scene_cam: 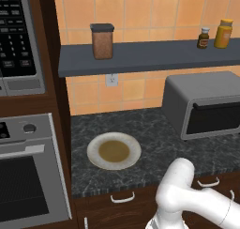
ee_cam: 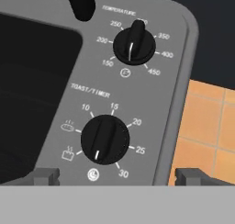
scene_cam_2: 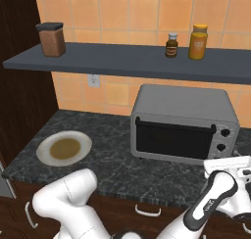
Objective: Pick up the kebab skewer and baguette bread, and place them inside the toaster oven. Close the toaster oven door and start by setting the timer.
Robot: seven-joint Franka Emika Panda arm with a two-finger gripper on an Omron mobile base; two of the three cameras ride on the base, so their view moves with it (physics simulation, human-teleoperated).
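Facing the toaster oven dials, claw spread wide.

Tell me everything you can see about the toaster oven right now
The toaster oven is a boxy grey metal unit with rounded top edges, standing on the dark marbled counter under the shelf. Its dark-glass door is shut, with a black bar handle along the top. On the right panel sit two black knobs: a temperature dial above and a toast/timer dial below, its white mark pointing down near the clock symbol. The open gripper faces the timer dial without touching it.
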